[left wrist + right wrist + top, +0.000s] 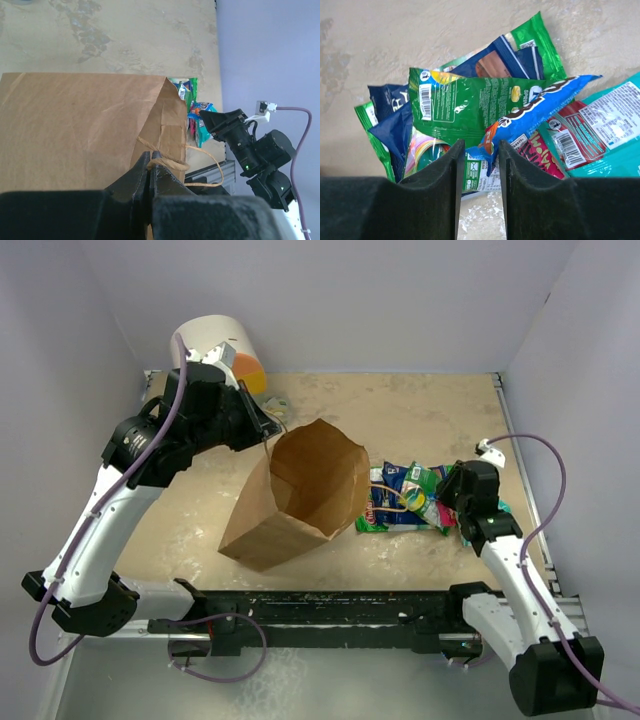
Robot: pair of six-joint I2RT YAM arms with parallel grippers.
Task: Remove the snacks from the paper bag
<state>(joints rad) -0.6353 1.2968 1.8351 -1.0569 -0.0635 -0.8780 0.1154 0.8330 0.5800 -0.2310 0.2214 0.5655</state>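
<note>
The left gripper is pressed together on the bag's handle. The right gripper, spread, hovers over the snacks piled right of the bag. If the thin handle slips, the bag could flop onto them.

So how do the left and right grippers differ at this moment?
The left gripper has its fingers pressed together on the loop handle of the paper bag; the right gripper has them apart, apparently gripping nothing. The left is at the bag's mouth; the right hangs over the snacks piled on the table. Both have black fingers.
</note>
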